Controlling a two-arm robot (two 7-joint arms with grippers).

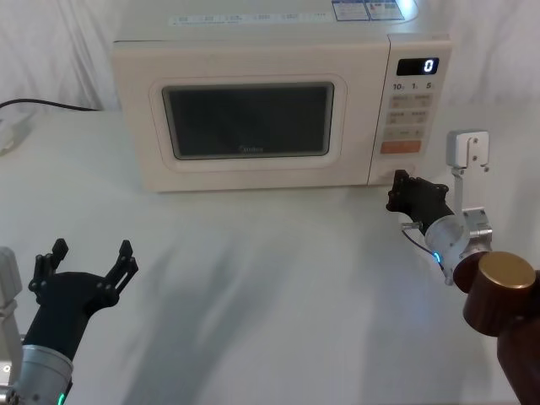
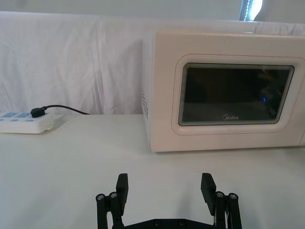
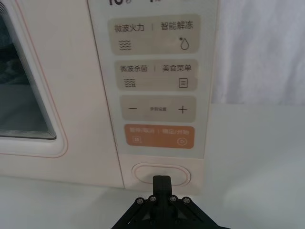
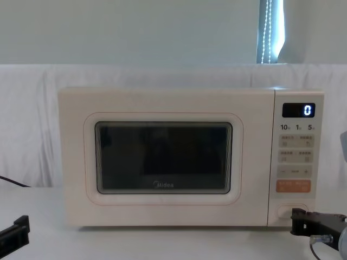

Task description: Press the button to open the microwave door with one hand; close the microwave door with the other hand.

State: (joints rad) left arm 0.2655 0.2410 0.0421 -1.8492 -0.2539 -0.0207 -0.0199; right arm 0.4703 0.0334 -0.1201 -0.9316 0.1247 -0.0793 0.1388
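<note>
In the right wrist view we see the button (image 3: 161,173) at lower centre, directly ahead of the right gripper (image 3: 161,181), whose fingers are clenched together at its rim. The microwave door (image 1: 247,123) sits flush. At lower left, the left gripper (image 1: 89,258) hangs released.

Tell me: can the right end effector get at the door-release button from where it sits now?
Probably yes. The right end effector, fingers shut, sits right in front of the button at the foot of the control panel, with nothing between them. The microwave door is closed.
</note>
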